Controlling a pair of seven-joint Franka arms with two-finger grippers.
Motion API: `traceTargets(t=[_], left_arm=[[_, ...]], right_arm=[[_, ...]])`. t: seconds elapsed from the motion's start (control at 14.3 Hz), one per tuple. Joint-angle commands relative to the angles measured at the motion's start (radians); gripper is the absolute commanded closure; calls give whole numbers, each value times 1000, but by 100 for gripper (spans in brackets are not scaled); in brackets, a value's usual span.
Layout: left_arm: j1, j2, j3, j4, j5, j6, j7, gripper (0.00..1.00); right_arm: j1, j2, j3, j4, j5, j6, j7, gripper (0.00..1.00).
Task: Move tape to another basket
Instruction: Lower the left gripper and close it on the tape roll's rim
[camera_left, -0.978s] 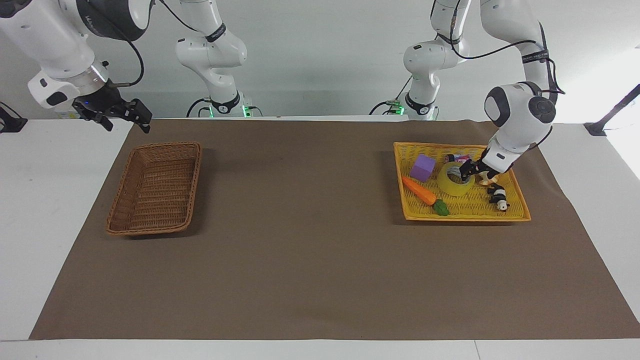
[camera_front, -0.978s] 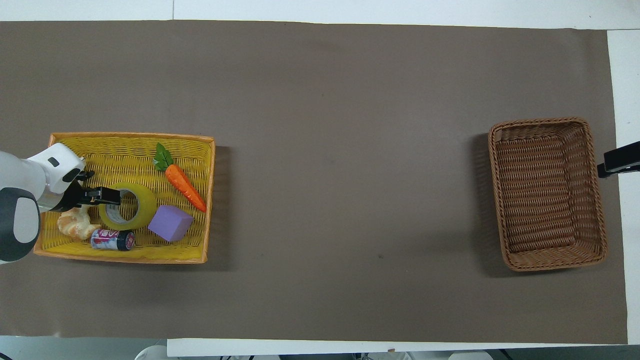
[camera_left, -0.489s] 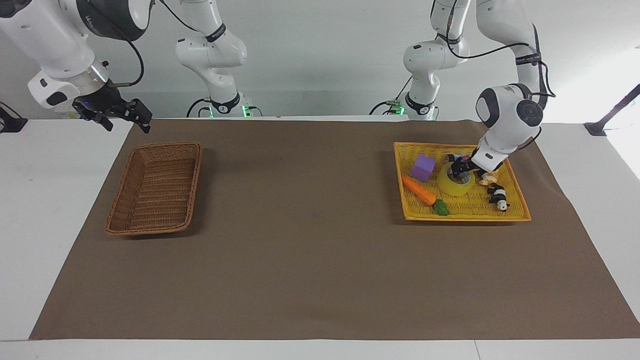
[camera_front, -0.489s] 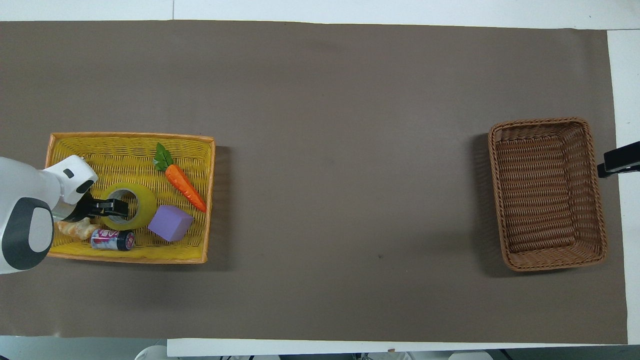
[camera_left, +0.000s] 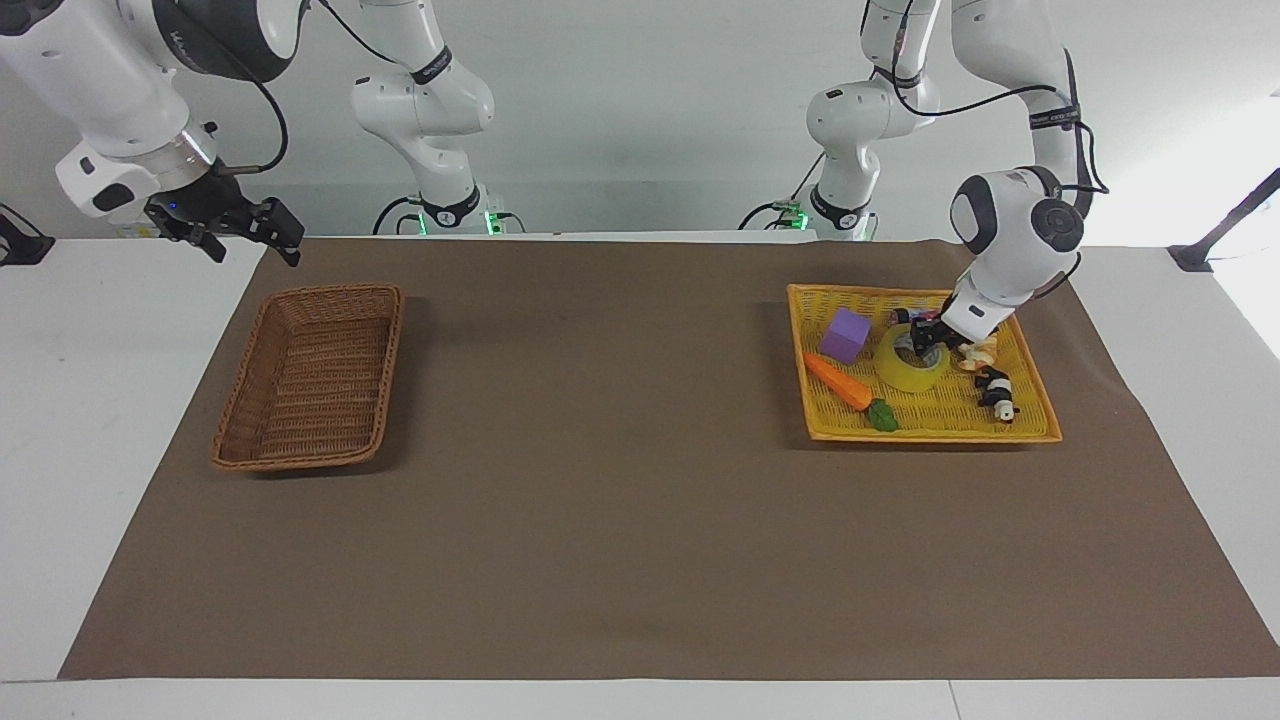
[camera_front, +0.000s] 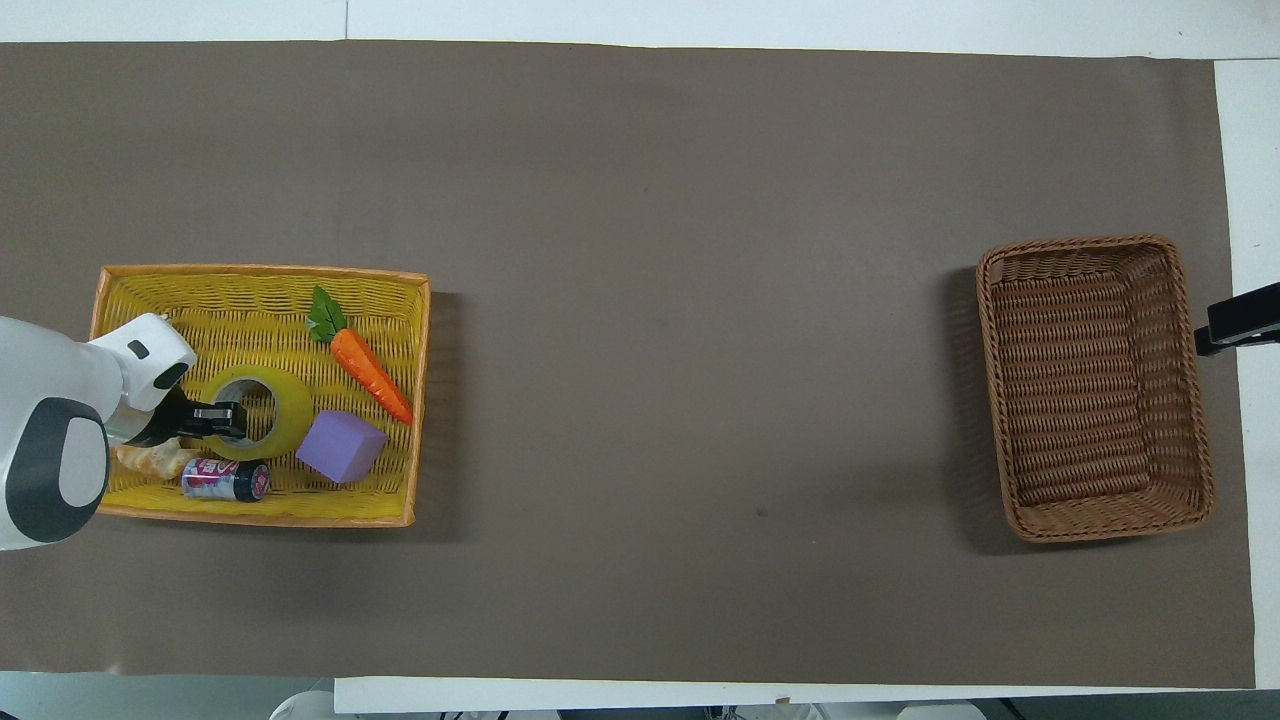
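Left gripper (camera_front: 232, 420) is down on the tape (camera_front: 258, 412) in the yellow tray (camera_front: 260, 283); one finger inside the core, one outside the wall at the roll's 9 o'clock in the overhead view. Can't tell if the fingers have actually pinched the wall or sit loose around it

Step, as I read it: grasp. Tape lies flat on the tray floor, not lifted. Next move needs a firm pinch on the wall, a straight lift clear of the tray rim, then a long carry to the brown basket (camera_front: 1095, 385) at the right arm's end of the table

Tape: glossy translucent yellow ring, pale core, smooth, likely slippery. Around it in the overhead view: purple block (camera_front: 341, 447) at 4 o'clock, hard edges; carrot (camera_front: 368, 358) at 1 o'clock, tapered, green leaf; small can (camera_front: 226, 480) at 7 o'clock, lying on its side; lumpy tan pastry-like piece (camera_front: 152, 458) at 8 o'clock. Small black-and-white figure (camera_left: 996, 390) shows only in the facing view

Tray: shallow, fine bright weave. Basket: deep, coarse brown wicker, sloped sides

Right gripper (camera_left: 246, 232) waits with fingers apart above the table beside the basket
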Motion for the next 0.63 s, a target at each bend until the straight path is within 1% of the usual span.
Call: traceTargets(t=[0.0, 0.35, 0.42, 0.56], left_arm=[[-8, -22, 8, -41, 14, 32, -7, 54], [-7, -25, 7, -53, 14, 36, -7, 53], [-10, -28, 7, -59, 14, 36, -8, 62], [-10, -29, 7, -59, 12, 31, -7, 87]], right_arm=[[-10, -13, 8, -9, -10, -2, -15, 0], [-10, -13, 8, -9, -10, -2, -15, 0], [-10, -13, 7, -9, -8, -2, -14, 0], [-10, -13, 8, -9, -8, 0, -13, 0]])
